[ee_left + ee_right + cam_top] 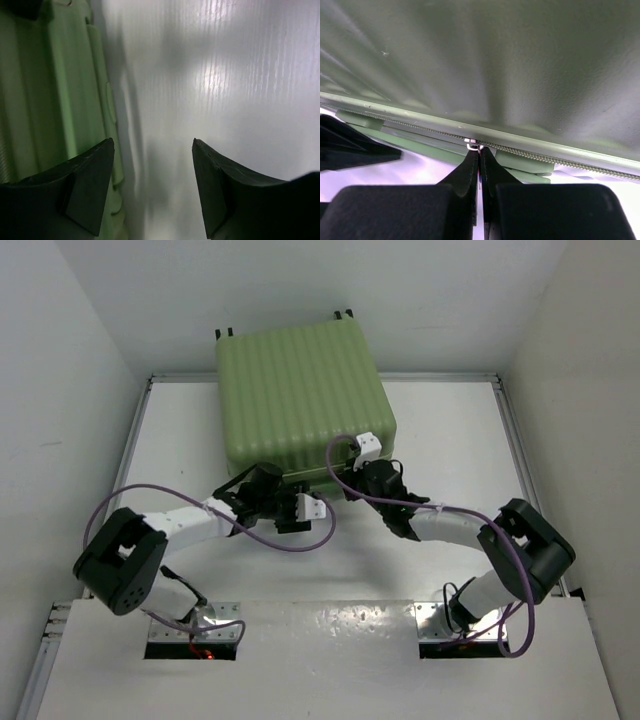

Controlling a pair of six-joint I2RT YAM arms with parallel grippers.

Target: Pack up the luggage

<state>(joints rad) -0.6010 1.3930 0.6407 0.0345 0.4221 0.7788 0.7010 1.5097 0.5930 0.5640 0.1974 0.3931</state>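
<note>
The luggage (300, 400) is a light-green ribbed suitcase lying shut and flat at the middle back of the white table (450, 440). My right gripper (357, 478) is at its near right corner. In the right wrist view the gripper (480, 152) is shut on the small metal zipper pull (474, 145), which sits on the zipper line (545, 157) under the shell (495, 65). My left gripper (290, 510) is at the suitcase's near edge. In the left wrist view it (152, 142) stands open with nothing in it, the shell (50, 90) on its left and bare table (225, 75) on its right.
White walls close the table in on the left, right and back. The suitcase's black wheels (225, 333) overhang the far edge. Purple cables (300, 535) loop off both wrists above the table near the arms.
</note>
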